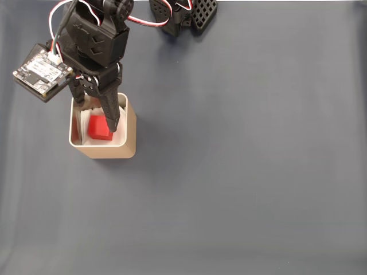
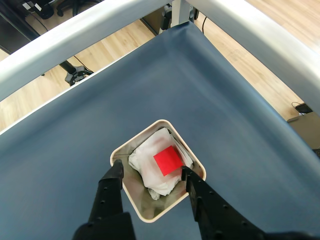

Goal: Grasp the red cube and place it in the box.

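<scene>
The red cube lies inside the box on crumpled white lining. The box is tan with a pale rim and stands at the left of the dark blue table in the fixed view. My gripper hangs over the box, open, with one black finger on each side of the cube. In the wrist view a clear gap shows between the left fingertip and the cube, while the right fingertip is close beside it.
The arm's base sits at the table's far edge in the fixed view. A small circuit board rides on the arm, left of the box. Dark blue cloth spreads to the right and front of the box.
</scene>
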